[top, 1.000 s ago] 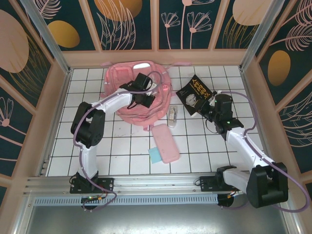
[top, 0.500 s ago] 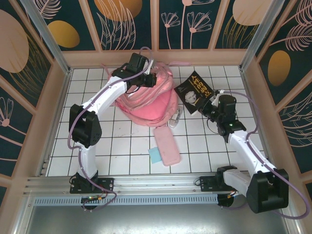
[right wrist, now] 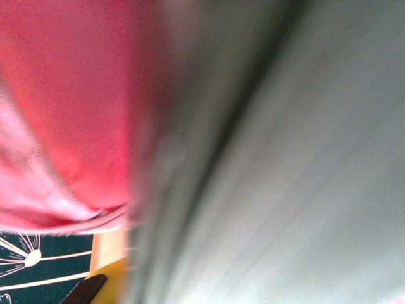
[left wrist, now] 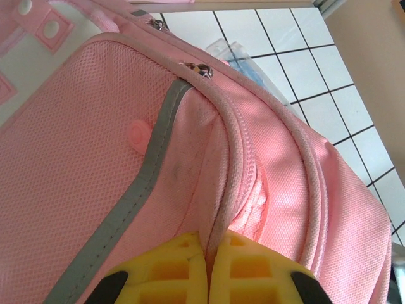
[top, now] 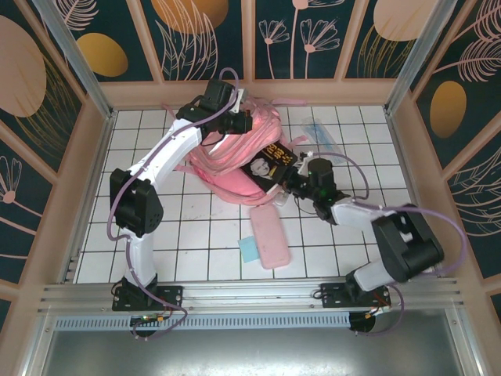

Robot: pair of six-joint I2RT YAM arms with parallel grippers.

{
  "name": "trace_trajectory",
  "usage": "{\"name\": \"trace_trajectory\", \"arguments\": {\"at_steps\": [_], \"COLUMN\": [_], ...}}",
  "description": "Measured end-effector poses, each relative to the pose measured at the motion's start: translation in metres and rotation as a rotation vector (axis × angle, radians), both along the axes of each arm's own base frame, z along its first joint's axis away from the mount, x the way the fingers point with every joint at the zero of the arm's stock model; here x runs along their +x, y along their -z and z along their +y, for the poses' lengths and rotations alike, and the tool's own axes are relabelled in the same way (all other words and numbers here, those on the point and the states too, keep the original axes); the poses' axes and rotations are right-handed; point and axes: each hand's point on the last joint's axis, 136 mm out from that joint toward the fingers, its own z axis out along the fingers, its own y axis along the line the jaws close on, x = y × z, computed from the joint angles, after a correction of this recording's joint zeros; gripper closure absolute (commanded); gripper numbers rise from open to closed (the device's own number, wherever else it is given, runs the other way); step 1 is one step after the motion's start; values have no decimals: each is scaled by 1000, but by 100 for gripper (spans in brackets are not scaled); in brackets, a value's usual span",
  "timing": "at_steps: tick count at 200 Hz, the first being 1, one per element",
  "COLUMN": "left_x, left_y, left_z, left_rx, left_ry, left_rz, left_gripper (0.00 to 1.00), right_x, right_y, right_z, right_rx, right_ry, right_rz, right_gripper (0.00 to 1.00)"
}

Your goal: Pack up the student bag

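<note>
The pink student bag (top: pixel 235 157) lies at the back middle of the tiled floor, its upper edge pulled up. My left gripper (top: pixel 237 123) is shut on that edge. In the left wrist view the yellow fingers (left wrist: pixel 183 266) pinch a piped seam beside the zipper of the bag (left wrist: pixel 114 152). My right gripper (top: pixel 292 177) is shut on a black book (top: pixel 266 163) with a face on its cover, held tilted against the bag's right side. In the right wrist view the book (right wrist: pixel 285 177) is a grey blur close to the lens, with the pink bag (right wrist: pixel 69 101) at left.
A flat pink pencil case (top: pixel 270 235) lies in front of the bag, a small blue pad (top: pixel 249 250) at its left. A clear plastic packet (top: pixel 321 133) with blue contents sits at the back right. Wooden walls ring the floor.
My left gripper lifted the bag's edge up and toward the back wall. The right arm swung left, carrying the book from the right side to the bag.
</note>
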Motion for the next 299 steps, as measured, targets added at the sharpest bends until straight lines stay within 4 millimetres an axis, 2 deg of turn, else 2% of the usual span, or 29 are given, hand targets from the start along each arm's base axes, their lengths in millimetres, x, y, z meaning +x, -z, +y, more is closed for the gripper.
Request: {"name": "trace_trajectory", "arguments": {"at_steps": [18,60,81,101,115,148,169,216,231,242,256,273,299], "left_x": [-1,-7,-11,-12,-14,-12,-12,-4,-2,-2,-2,-2,-5], "left_y": [3,20,22,20,19,22,22,19,17,17,17,18,22], "left_z": [-1,-3,-3,-3,-2,0,2,12,12,12,11,9,7], "left_rx": [-8,-32,-46,-60,-65,-61,-66,-99,-107,-111,-117,-131,-163], "left_ry": [0,5,3,-1,-1,-12,-21,-58,-64,-66,-66,-65,-63], "left_rz": [9,46,52,48,47,38,37,28,23,21,22,30,52], "left_gripper": [100,100,100,100,100,100,100,100,100,100,100,100,100], "right_x": [21,84,112,130,139,140,127,88,81,78,78,82,109], "right_y": [10,23,42,56,57,48,40,18,16,18,23,31,51], "right_z": [18,64,81,93,99,99,86,55,50,47,45,47,63], "right_rx": [30,126,167,196,224,256,245,170,119,77,38,17,-12], "right_ry": [-1,42,101,155,174,201,238,283,284,284,279,259,233], "right_rz": [8,-36,-27,-10,-11,-13,29,156,185,206,226,249,279], "right_gripper": [100,100,100,100,84,38,25,16,15,19,25,28,27]}}
